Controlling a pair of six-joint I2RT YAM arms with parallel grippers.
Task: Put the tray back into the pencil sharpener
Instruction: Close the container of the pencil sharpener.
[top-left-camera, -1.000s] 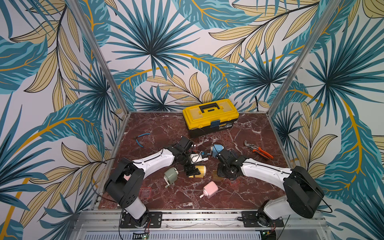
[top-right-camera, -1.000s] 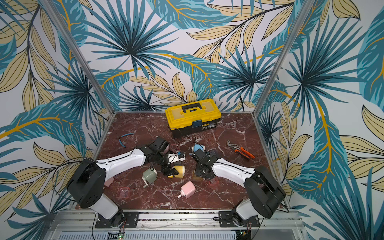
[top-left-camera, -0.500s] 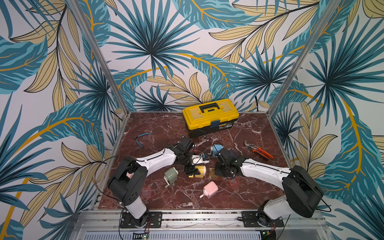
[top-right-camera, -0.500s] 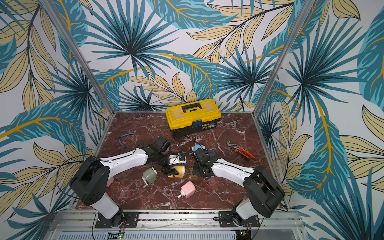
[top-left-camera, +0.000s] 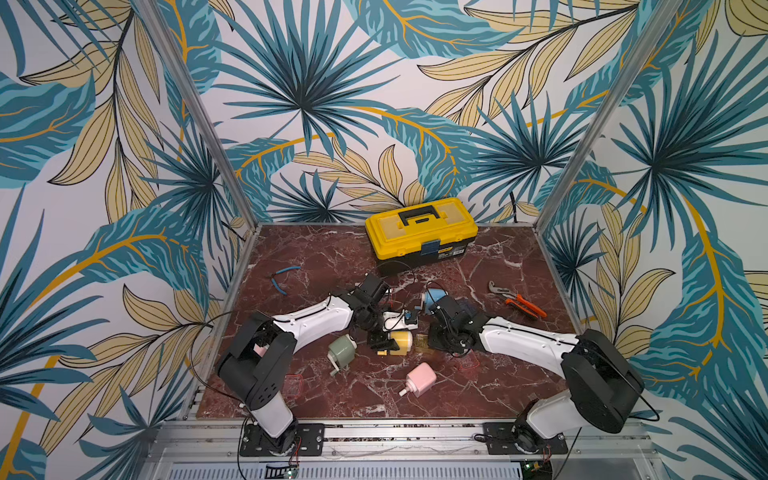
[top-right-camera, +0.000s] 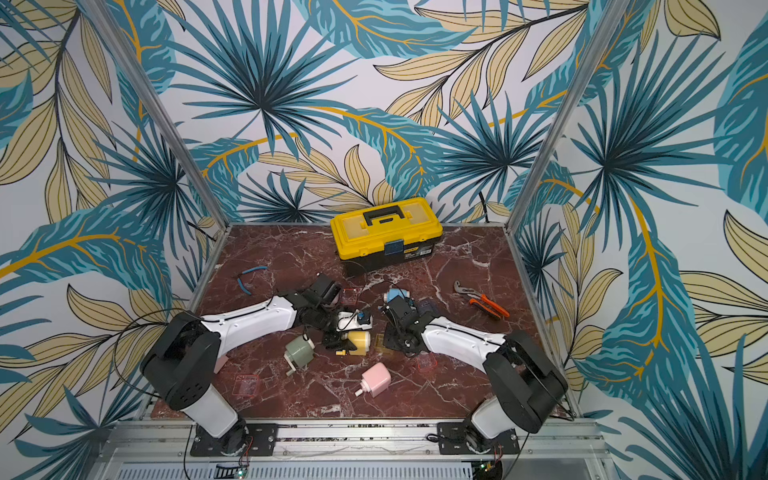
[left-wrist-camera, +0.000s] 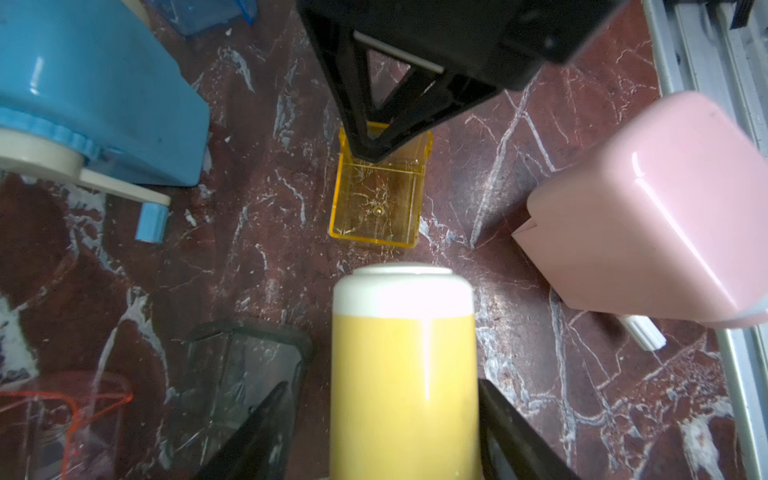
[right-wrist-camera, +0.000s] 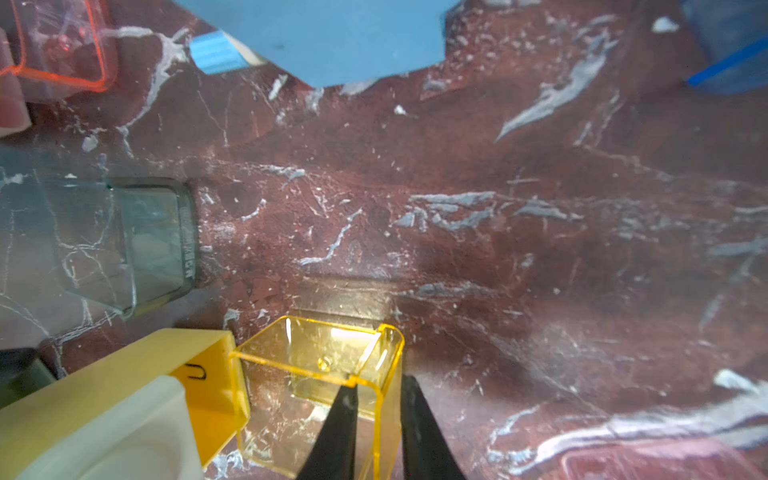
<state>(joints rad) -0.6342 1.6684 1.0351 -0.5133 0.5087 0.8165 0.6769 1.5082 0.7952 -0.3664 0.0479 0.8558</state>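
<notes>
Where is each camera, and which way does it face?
Both top views: high in front, looking down at the table; left arm and right arm show.
Left wrist: on the left arm, looking past the left jaws, along the yellow sharpener, to the yellow tray.
Right wrist: on the right arm, looking past the right jaws, astride that tray's end wall.
Shared: both wrist views show tray and sharpener.

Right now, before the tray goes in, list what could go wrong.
The right gripper straddles only one thin wall of the yellow tray, so the tray may twist or slip when pushed. The yellow sharpener sits between the fingers of the left gripper; unless held firmly, it could slide away. The grey tray close by could get bumped.
</notes>
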